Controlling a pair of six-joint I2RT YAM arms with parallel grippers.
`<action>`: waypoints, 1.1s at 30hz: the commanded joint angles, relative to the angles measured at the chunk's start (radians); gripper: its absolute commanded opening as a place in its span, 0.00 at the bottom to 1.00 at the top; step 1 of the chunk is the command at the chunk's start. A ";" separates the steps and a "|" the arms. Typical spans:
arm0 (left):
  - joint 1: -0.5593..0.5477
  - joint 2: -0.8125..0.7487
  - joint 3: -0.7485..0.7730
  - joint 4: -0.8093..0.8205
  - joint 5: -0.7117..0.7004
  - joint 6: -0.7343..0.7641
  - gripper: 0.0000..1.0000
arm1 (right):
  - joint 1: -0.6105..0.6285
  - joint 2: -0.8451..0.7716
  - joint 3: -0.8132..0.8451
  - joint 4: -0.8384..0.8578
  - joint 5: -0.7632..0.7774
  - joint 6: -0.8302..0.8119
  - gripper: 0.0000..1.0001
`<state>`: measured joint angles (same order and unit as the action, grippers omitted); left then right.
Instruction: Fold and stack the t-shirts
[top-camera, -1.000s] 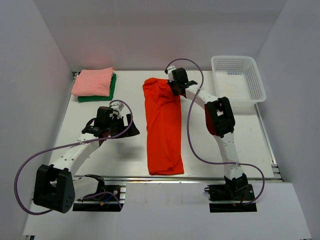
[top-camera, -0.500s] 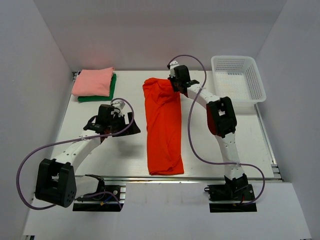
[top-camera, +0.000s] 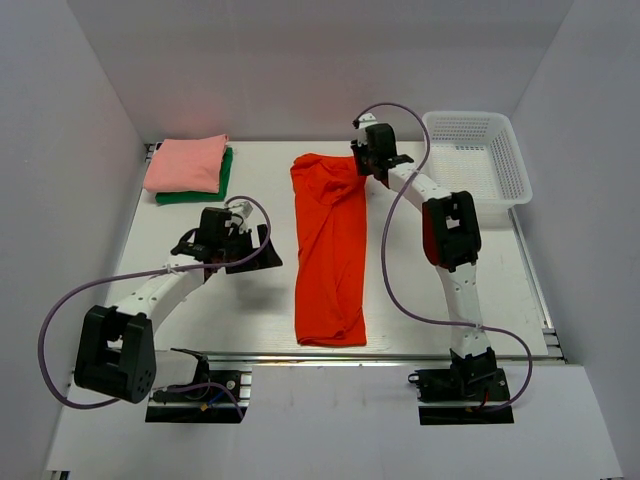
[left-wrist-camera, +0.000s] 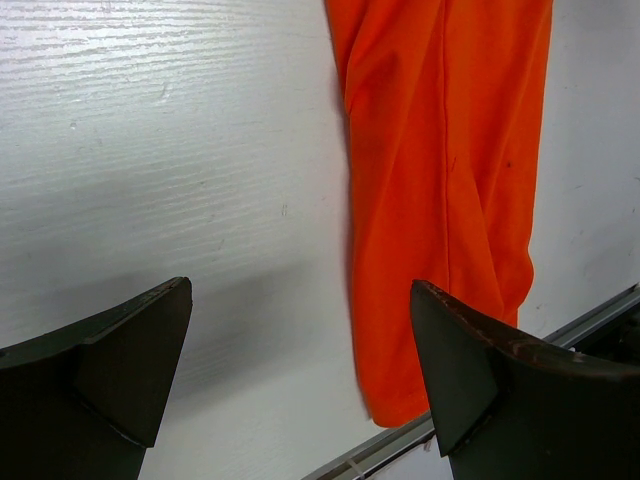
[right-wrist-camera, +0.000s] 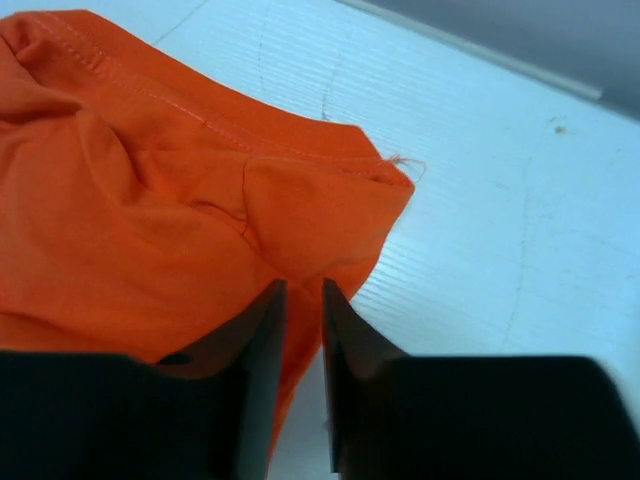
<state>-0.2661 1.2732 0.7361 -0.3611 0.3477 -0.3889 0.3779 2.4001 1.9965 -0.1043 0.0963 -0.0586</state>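
Note:
The bright orange-red t-shirt (top-camera: 330, 250) lies as a long narrow strip down the middle of the table. It also shows in the left wrist view (left-wrist-camera: 440, 150) and the right wrist view (right-wrist-camera: 150, 200). My right gripper (top-camera: 366, 172) is at the shirt's far right corner, its jaws (right-wrist-camera: 303, 285) closed to a thin gap with orange cloth below them. My left gripper (top-camera: 266, 250) is wide open and empty (left-wrist-camera: 300, 285) over bare table just left of the shirt. The pale salmon-pink shirt (top-camera: 185, 163) lies folded on the folded dark green shirt (top-camera: 196, 196) at the far left corner.
A white plastic mesh basket (top-camera: 476, 116) stands at the far right corner, close to the right gripper. A metal rail (left-wrist-camera: 560, 335) runs along the table's near edge by the shirt's near end. Grey walls close in both sides.
My right gripper has moved right and a little farther back, drawing the shirt's far end to the right with it. My left gripper has shifted slightly toward the shirt and stays open.

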 joint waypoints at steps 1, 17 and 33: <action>-0.005 -0.005 0.037 0.004 0.007 0.012 1.00 | -0.002 0.007 -0.028 0.049 -0.084 -0.021 0.36; -0.084 -0.005 -0.004 -0.028 0.151 0.021 1.00 | -0.002 -0.481 -0.369 -0.176 -0.058 0.241 0.90; -0.508 -0.015 -0.170 -0.047 0.001 -0.136 0.94 | 0.160 -1.243 -1.446 -0.209 -0.510 0.545 0.90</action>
<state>-0.7307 1.2518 0.5644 -0.3958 0.4183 -0.4862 0.5049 1.2152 0.5911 -0.3099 -0.2932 0.4198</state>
